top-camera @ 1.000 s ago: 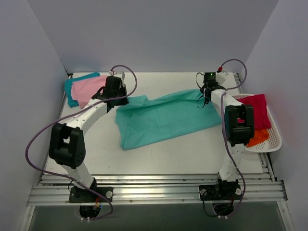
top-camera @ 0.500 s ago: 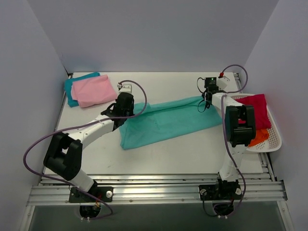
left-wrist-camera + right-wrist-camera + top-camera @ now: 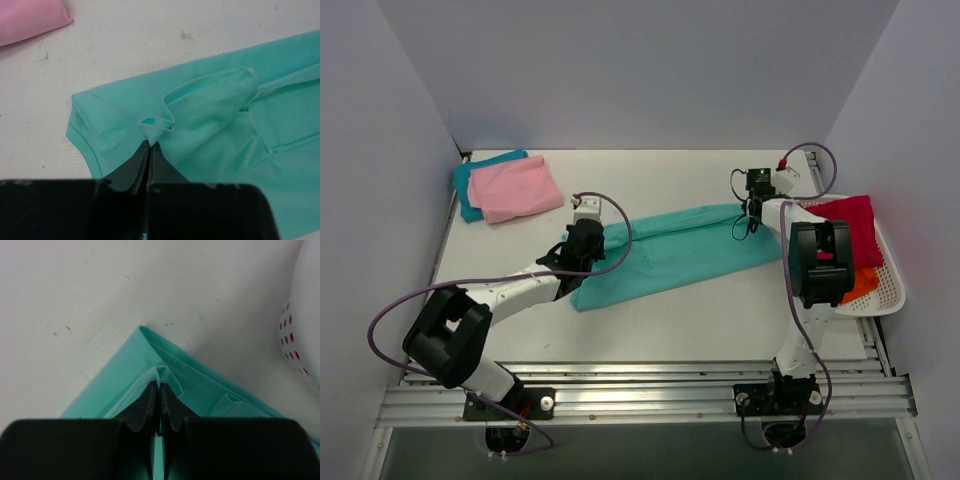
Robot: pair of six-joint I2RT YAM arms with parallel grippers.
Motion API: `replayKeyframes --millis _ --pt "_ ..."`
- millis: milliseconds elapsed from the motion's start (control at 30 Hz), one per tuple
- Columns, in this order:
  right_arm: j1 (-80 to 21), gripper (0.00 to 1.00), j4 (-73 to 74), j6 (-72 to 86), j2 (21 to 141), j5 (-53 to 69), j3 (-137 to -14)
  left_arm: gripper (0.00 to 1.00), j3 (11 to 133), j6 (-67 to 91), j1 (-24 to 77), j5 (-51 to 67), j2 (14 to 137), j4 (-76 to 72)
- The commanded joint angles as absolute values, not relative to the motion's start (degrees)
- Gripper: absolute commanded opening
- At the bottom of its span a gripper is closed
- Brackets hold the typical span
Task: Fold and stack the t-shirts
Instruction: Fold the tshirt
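The mint green t-shirt (image 3: 670, 250) lies across the table's middle, folded lengthwise into a long band. My left gripper (image 3: 584, 246) is shut on a pinch of the shirt's left end (image 3: 156, 127), low over the table. My right gripper (image 3: 757, 193) is shut on the shirt's far right corner (image 3: 161, 374). A folded pale pink t-shirt (image 3: 516, 187) lies on a folded teal blue t-shirt (image 3: 470, 180) at the far left. The crimson t-shirt (image 3: 855, 228) and orange t-shirt (image 3: 860, 285) lie in the white basket (image 3: 892, 290).
The white perforated basket stands at the table's right edge, and its wall shows in the right wrist view (image 3: 300, 335). The pink shirt's edge shows at the top left of the left wrist view (image 3: 30, 20). Grey walls enclose the table on three sides.
My left gripper moved toward the near side and right with the shirt's left end, folding the shirt over into a narrower band. My right gripper shifted slightly right, still holding its corner.
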State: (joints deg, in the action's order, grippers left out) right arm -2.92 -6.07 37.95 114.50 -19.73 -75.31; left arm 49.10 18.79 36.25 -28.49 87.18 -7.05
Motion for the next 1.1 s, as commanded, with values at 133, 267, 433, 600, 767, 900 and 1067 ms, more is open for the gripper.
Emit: replayKeyframes --millis 133,267,433,600,767,900,1067 --pt "-1.93 0.02 -4.05 41.47 109.16 -26.01 -71.37 0.02 40.97 19.42 42.09 -35.32 84.55 -19.68" --pt "-1.23 0.67 -1.32 45.78 107.5 -27.6 -68.12 0.02 35.78 22.31 47.45 -43.66 83.94 -23.81" --pt "-0.88 1.0 -3.24 50.27 100.65 -28.92 -59.01 0.18 27.34 24.34 55.97 -59.2 83.41 -33.22" --pt "-0.97 1.0 -3.61 50.54 94.93 -29.18 -56.34 0.84 24.53 22.86 59.94 -66.09 77.19 -36.89" --pt "-1.67 0.99 -1.76 50.27 92.64 -29.18 -59.93 0.94 21.97 16.11 60.73 -66.53 71.2 -44.28" --pt "-3.77 0.89 -5.09 48.7 92.63 -27.52 -61.7 0.94 23.2 11.44 60.12 -65.74 69.17 -47.36" --pt "-6.23 0.23 -9.4 46.67 99.55 -23.91 -66.87 0.94 28.38 8.53 54.07 -59.87 76.45 -49.92"
